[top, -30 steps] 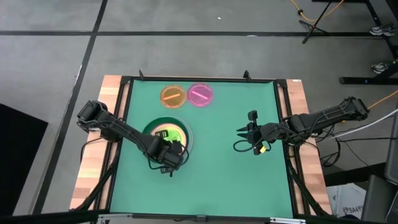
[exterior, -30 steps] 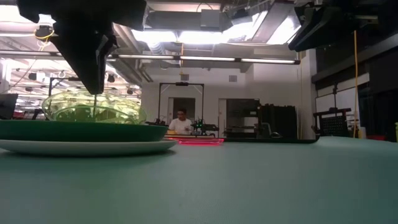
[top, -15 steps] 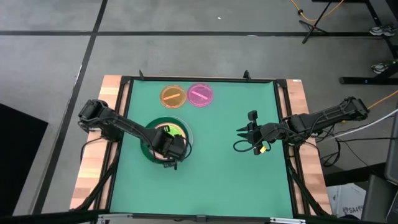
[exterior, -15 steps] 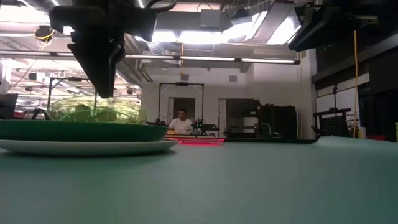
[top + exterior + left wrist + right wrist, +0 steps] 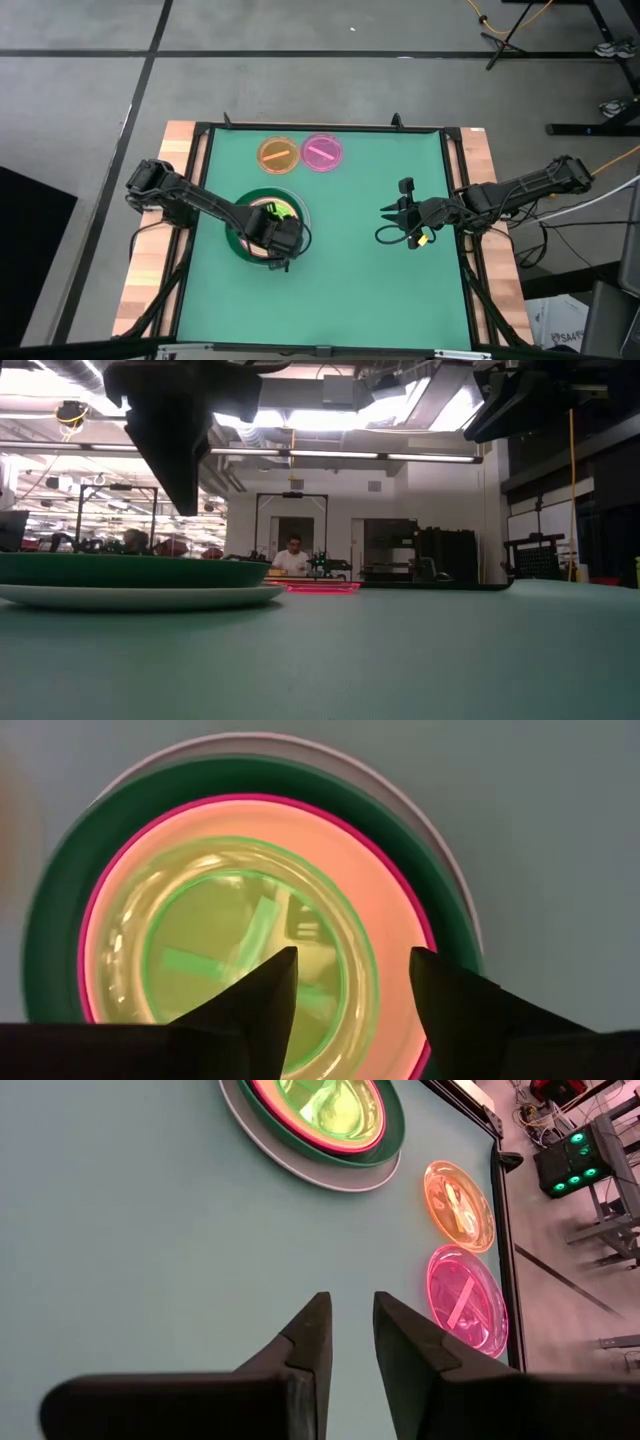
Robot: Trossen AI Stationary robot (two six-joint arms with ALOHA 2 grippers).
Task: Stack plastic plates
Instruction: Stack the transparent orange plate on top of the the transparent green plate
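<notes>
stack: I see the green plate [image 5: 245, 960] nested in magenta on dark green and white, table's left half.
left gripper [image 5: 350, 982]: jaws apart, empty, over the stack.
right gripper [image 5: 350, 1325]: idle mid-right, narrow gap, empty.
next: orange plate [image 5: 278, 154], pink plate [image 5: 322, 153] at far edge; I'd guess light, stiff, slick, so pinch the rim.

The small green plate [image 5: 250, 965], pinched between the left gripper [image 5: 350, 982] fingers 1 second ago, now lies released below them in the stack, fingers spread.

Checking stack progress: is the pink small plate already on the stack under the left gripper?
No. In the high view the pink plate lies flat on the mat beside the orange plate, apart from the stack.
</notes>
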